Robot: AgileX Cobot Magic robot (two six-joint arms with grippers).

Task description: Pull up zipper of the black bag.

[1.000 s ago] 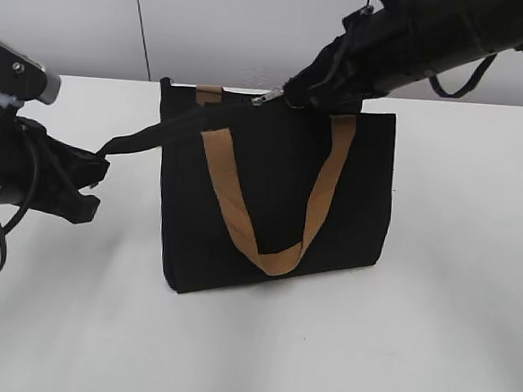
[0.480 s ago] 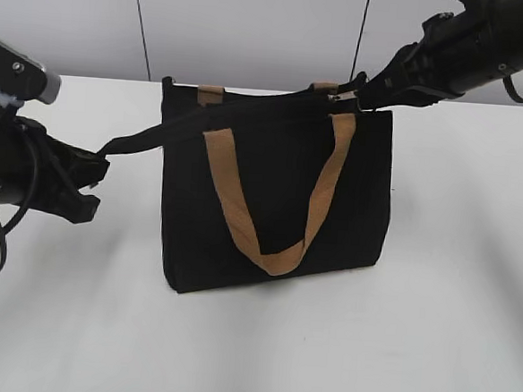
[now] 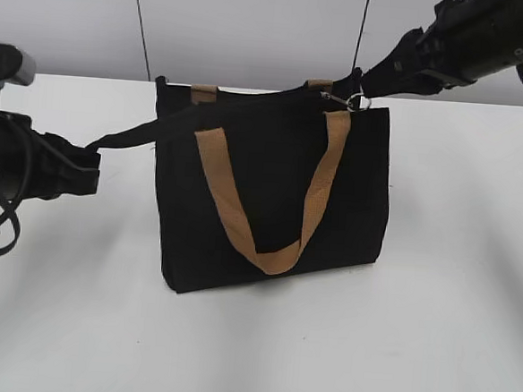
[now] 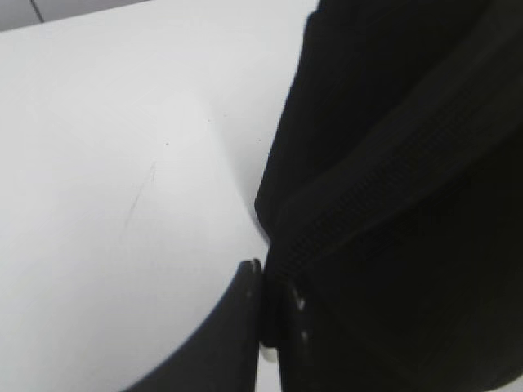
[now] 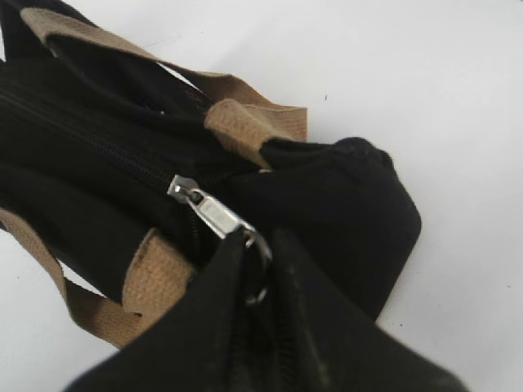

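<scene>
The black bag [image 3: 271, 192] stands upright on the white table, with tan loop handles [image 3: 267, 250]. The zipper [image 5: 106, 151] runs along its top edge. Its silver ring pull [image 3: 356, 101] is at the bag's right top corner. My right gripper [image 3: 366, 91] is opening around the ring pull [image 5: 260, 253] in the right wrist view. My left gripper [image 3: 89, 159] is shut on a black fabric tab [image 3: 126, 137] that stretches out from the bag's left top corner. The left wrist view shows its jaws [image 4: 274, 306] pinching black fabric [image 4: 392, 204].
The white table [image 3: 413, 332] spreads all around the bag. A pale wall [image 3: 255, 25] with dark vertical seams stands behind. The right arm [image 3: 488, 32] reaches in from the upper right, the left arm [image 3: 12, 170] from the left edge.
My right gripper has drawn the ring pull rightward along the top edge, from the middle to the right corner. The left gripper has shifted slightly left, keeping the tab taut.
</scene>
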